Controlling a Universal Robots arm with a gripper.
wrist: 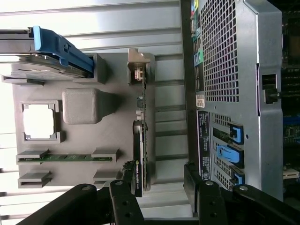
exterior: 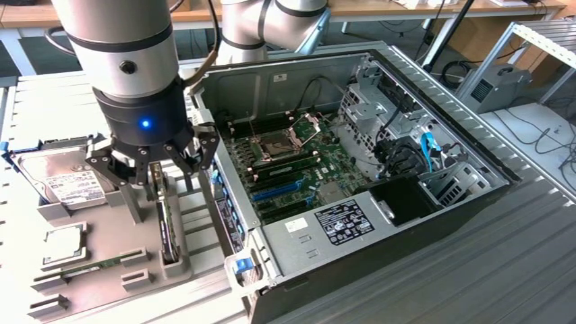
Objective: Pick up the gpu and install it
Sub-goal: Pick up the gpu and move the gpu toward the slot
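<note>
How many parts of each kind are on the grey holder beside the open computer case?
gpu: 1
hard drive: 1
processor chip: 1
memory stick: 1
Total: 4

Ribbed grey worktable up front. Beyond its far edge there are wood-topped desks on white legs, with dark grey floor under them. Past the worktable on the exterior view's right is a silver open-frame rack, with a grey boxy unit at its foot and loose black cables on a pale surface. Lighting is bright and even.
</note>
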